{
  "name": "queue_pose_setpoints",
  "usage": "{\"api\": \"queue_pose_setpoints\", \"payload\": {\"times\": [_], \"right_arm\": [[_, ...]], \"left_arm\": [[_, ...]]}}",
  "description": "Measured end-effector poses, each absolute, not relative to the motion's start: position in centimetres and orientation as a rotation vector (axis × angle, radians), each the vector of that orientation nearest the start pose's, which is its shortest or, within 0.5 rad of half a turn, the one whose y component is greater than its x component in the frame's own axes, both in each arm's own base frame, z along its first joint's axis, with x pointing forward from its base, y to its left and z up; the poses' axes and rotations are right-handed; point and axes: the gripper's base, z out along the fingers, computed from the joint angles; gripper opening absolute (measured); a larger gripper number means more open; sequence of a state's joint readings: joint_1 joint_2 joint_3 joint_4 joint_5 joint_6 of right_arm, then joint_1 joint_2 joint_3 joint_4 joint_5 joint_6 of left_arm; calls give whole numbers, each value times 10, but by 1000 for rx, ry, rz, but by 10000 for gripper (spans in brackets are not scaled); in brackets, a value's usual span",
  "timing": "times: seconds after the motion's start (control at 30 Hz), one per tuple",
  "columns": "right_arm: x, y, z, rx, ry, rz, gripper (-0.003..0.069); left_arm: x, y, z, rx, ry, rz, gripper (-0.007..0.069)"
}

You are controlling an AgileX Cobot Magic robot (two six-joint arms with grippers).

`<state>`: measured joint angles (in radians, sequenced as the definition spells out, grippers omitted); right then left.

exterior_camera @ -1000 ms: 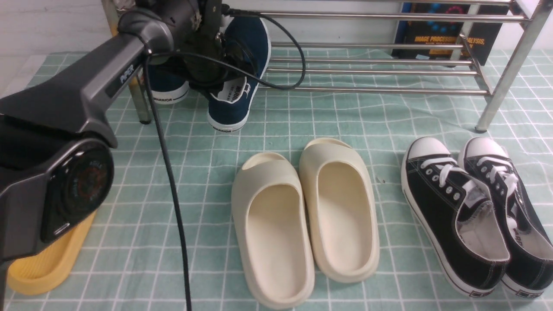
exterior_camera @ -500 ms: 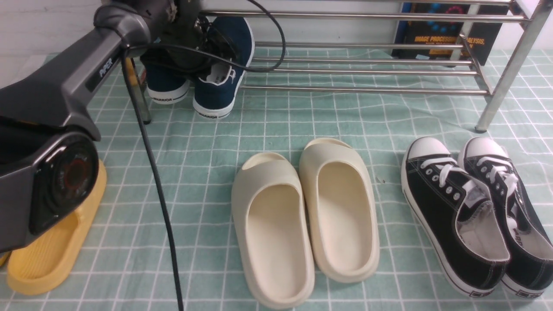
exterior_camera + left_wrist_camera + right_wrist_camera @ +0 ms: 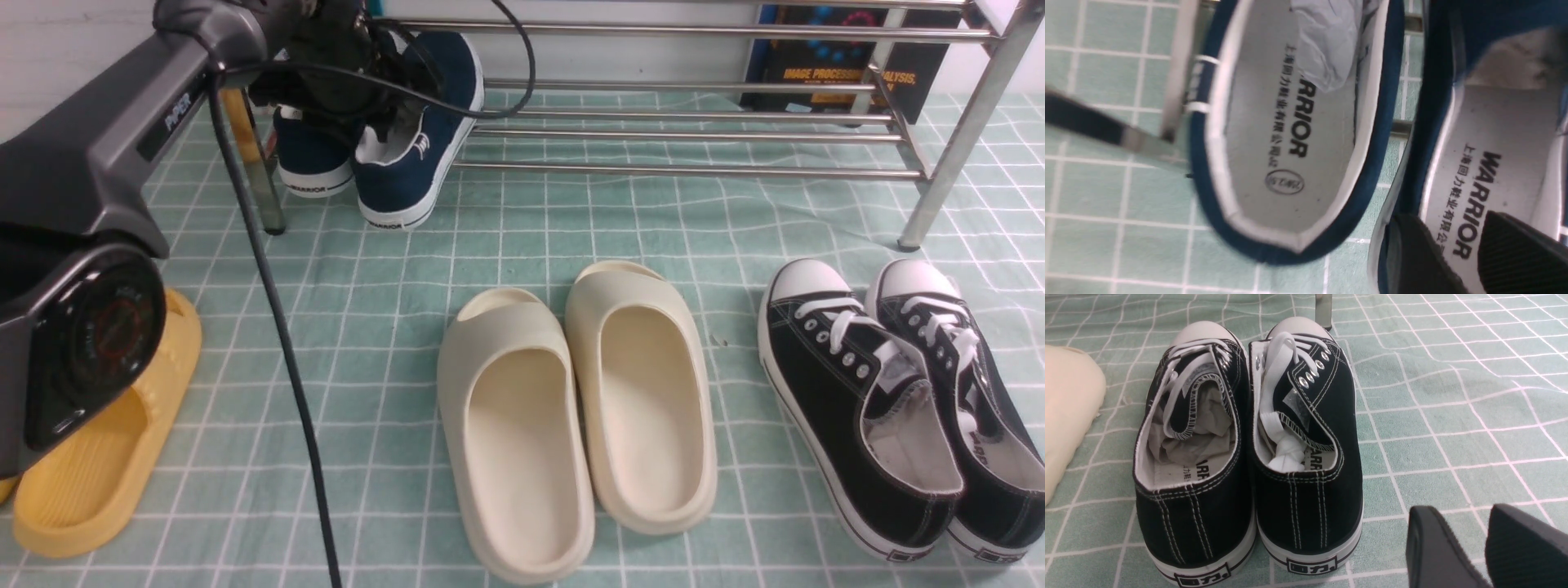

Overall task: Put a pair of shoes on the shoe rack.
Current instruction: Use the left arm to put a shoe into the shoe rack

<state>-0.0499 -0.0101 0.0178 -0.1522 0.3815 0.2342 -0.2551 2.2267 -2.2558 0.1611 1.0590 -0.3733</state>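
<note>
Front view: left gripper parted over the navy sneakers at the rack's left end

Well apart from both grippers, a yellow slide (image 3: 98,441) lies on the green checked cloth (image 3: 531,229), partly hidden by the left arm (image 3: 98,163). That arm reaches forward to the left end of the shoe rack (image 3: 694,170), where the navy slip-on sneakers (image 3: 408,175) sit side by side, toes in over the lower bars, heels toward the robot. The outer sneaker (image 3: 314,163) lies just beside the left gripper (image 3: 1449,220), next to the rack's front leg (image 3: 265,188). The inner sneaker (image 3: 433,122) is directly beneath it, heel tilted down past the front bar. The left wrist view shows the jaws standing apart over that sneaker's printed insole, gripping nothing. Right of this gripper and nearer the robot, two cream slides (image 3: 571,408) lie together. Further right, the black lace-up sneakers (image 3: 816,392) rest just ahead of the right gripper (image 3: 1459,514), whose jaws are parted over bare cloth. A book (image 3: 841,73) leans behind the rack's right end
</note>
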Motion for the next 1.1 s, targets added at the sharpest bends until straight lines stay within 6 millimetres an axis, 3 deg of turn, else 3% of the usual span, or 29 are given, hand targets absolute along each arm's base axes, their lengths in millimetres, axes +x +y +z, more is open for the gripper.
{"api": "queue_pose_setpoints", "payload": {"times": [0.3, 0.43, 0.57, 0.7, 0.77, 0.8, 0.87, 1.1], "right_arm": [[52, -8, 174, 172, 1860, -23, 239], [52, -8, 174, 172, 1860, -23, 239], [52, -8, 174, 172, 1860, -23, 239], [52, -8, 174, 172, 1860, -23, 239], [52, -8, 174, 172, 1860, -23, 239], [52, -8, 174, 172, 1860, -23, 239], [52, -8, 174, 172, 1860, -23, 239], [52, -8, 174, 172, 1860, -23, 239]], "left_arm": [[466, -104, 355, -103, 2403, -10, 206], [449, -98, 377, -86, 2416, 20, 127], [434, -100, 386, -34, 2484, -31, 43], [432, -109, 363, 39, 2583, -126, -9], [431, -111, 340, 47, 2662, -129, -13], [431, -111, 337, 47, 2671, -127, -13], [431, -111, 309, 51, 2741, -105, -13], [439, -113, 267, 51, 2701, -114, -13]]}}
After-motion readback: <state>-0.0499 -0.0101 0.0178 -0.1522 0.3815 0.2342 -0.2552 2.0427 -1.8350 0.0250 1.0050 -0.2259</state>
